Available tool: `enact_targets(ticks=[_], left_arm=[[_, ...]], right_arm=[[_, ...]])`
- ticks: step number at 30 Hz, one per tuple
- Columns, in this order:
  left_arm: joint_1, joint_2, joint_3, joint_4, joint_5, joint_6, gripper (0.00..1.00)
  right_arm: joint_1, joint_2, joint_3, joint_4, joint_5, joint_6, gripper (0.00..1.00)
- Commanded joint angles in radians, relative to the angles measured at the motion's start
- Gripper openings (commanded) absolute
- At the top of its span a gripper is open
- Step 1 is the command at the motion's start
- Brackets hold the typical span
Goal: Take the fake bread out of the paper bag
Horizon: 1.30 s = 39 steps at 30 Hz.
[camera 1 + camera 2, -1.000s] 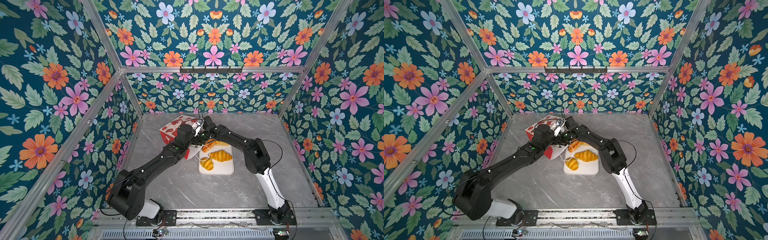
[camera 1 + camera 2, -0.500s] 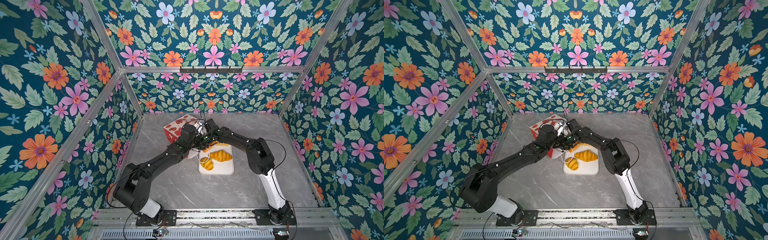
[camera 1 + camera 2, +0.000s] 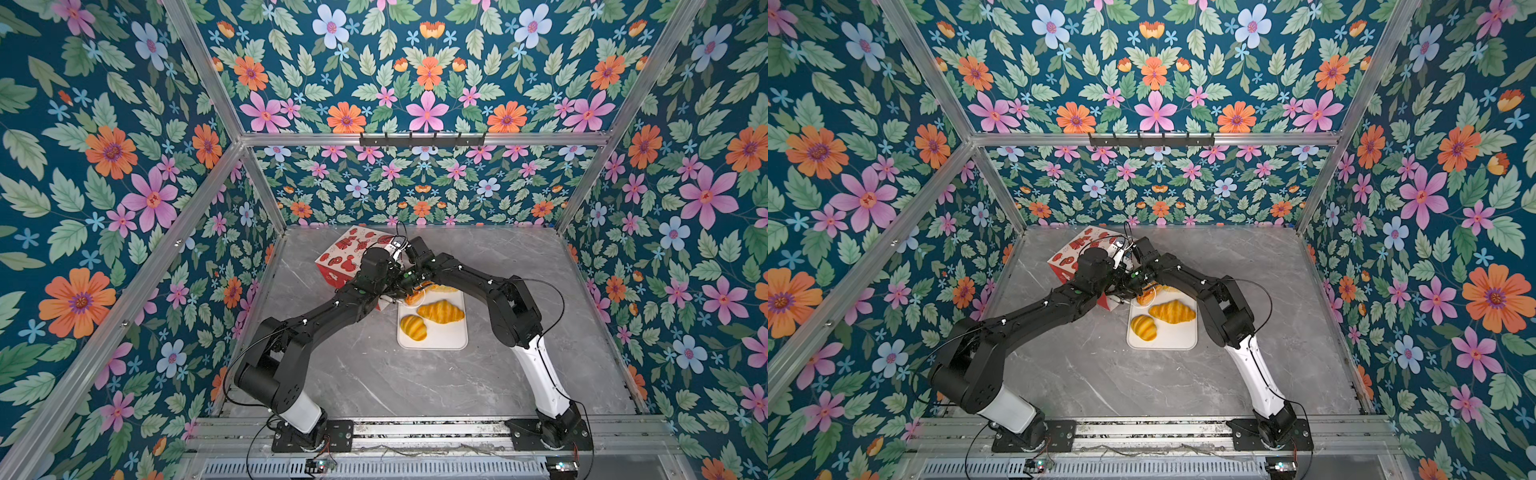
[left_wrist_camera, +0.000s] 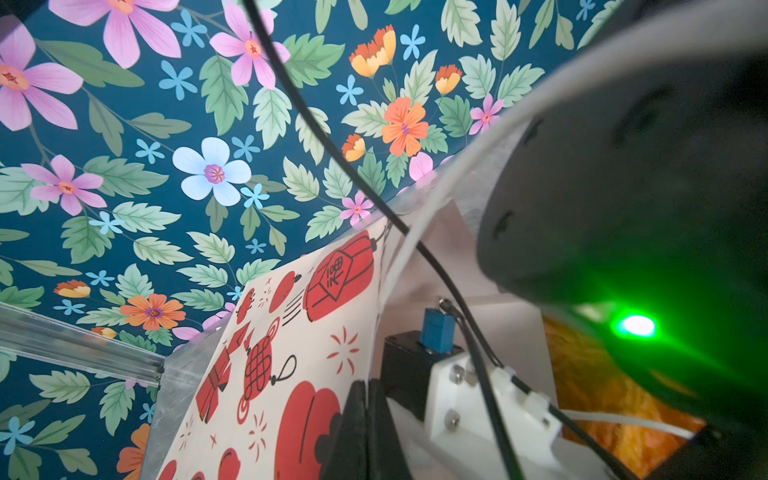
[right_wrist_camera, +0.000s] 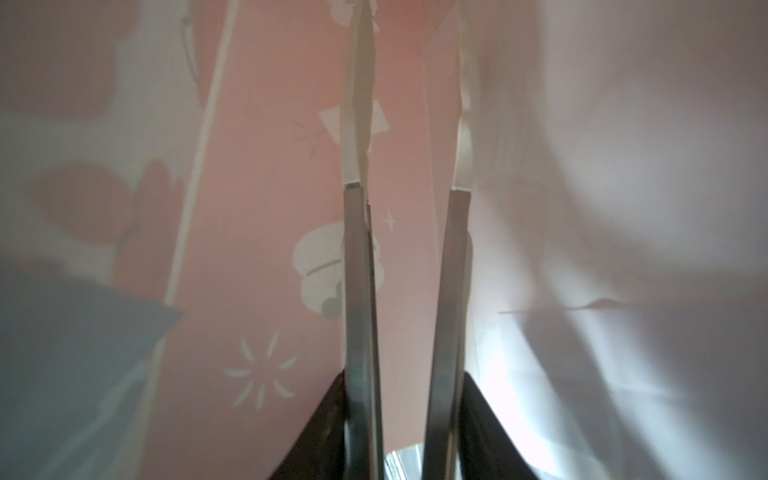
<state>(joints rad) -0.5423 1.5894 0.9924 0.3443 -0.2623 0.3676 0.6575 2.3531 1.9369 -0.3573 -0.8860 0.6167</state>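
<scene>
red and white paper bag (image 3: 343, 258) lies tipped over at the far left of the grey marble table (image 3: 374, 382), with its mouth toward the white tray (image 3: 455, 341). both arms meet at that mouth. the left gripper (image 4: 362, 419) is pressed closed, pinching the bag's rim between the printed outside and the plain lining. the right gripper (image 5: 411, 83) is inside the bag, its fingers a narrow gap apart with only the pink-lit bag wall showing between them. on the tray lie a croissant (image 3: 440, 311) and, just beside it, a ridged bun (image 3: 413, 327). a third orange pastry (image 3: 415, 297) sits at the tray's far end, partly under the right arm, with a white cord handle (image 4: 623, 424) across it. whether any bread is inside the bag cannot be told.
</scene>
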Motion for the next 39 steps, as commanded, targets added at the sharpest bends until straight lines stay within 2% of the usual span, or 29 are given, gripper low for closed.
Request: enact_targets(ticks=[1, 13, 19, 28, 35, 39], left_arm=[[0.014, -0.013, -0.008, 0.028, 0.007, -0.015, 0.00], [0.039, -0.065, -0.055, 0.042, 0.038, -0.032, 0.00], [0.039, -0.094, -0.068, 0.017, 0.060, -0.029, 0.00], [0.033, -0.040, 0.134, -0.253, 0.008, 0.011, 0.00], [0.018, 0.061, 0.321, -0.420, 0.000, 0.059, 0.00], [-0.002, 0.141, 0.443, -0.539, -0.023, 0.111, 0.00]], right_arm=[[-0.002, -0.028, -0.025, -0.003, -0.016, -0.021, 0.39], [-0.029, -0.235, -0.321, 0.094, 0.050, -0.035, 0.39], [-0.030, -0.275, -0.356, 0.108, 0.085, -0.035, 0.38], [-0.029, -0.246, -0.323, 0.185, -0.016, 0.030, 0.38], [-0.013, -0.238, -0.264, 0.149, -0.063, 0.024, 0.38], [-0.010, -0.216, -0.251, 0.201, -0.122, 0.076, 0.38]])
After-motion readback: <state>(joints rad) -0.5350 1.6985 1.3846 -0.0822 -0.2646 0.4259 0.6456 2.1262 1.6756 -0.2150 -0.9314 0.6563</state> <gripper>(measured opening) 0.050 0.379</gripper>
